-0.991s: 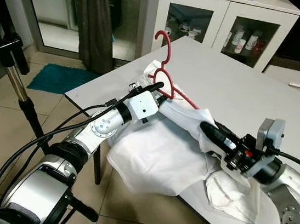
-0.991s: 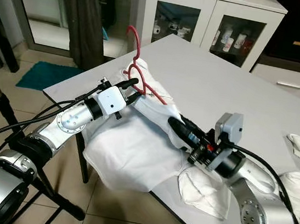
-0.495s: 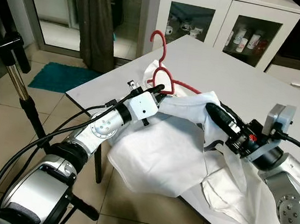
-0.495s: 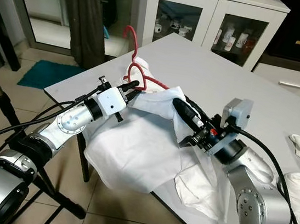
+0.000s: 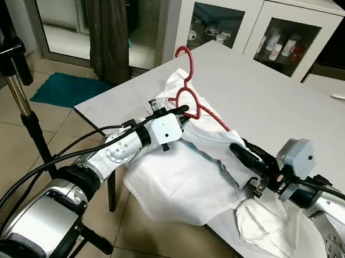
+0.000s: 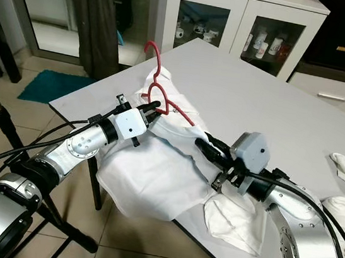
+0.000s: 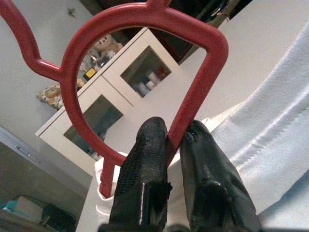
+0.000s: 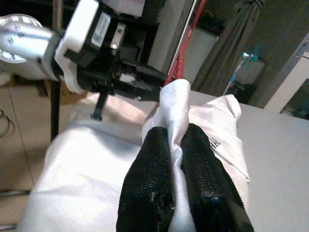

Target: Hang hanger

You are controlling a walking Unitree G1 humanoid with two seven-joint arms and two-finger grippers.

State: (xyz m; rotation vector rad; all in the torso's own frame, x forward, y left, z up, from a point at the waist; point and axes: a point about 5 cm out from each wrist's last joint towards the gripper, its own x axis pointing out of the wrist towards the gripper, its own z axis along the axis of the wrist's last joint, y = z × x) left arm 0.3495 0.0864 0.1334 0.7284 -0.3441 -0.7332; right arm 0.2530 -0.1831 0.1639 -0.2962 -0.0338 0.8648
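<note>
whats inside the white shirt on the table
The red hanger: hook and neck loop stick out, pinched by the left gripper. One arm runs under the white shirt, its end covered. The right gripper pinches a fold.

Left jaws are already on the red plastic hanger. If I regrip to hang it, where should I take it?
Probably stay on the red plastic hanger at the neck loop below its hook, where the left gripper pinches it, coming from the table-edge side. That leaves the hook clear; the white cloth covers the arm, held by the right gripper.

White cabinet (image 5: pixel 257 19), teal rug (image 5: pixel 66 88), perhaps curtain (image 5: pixel 107 18).
</note>
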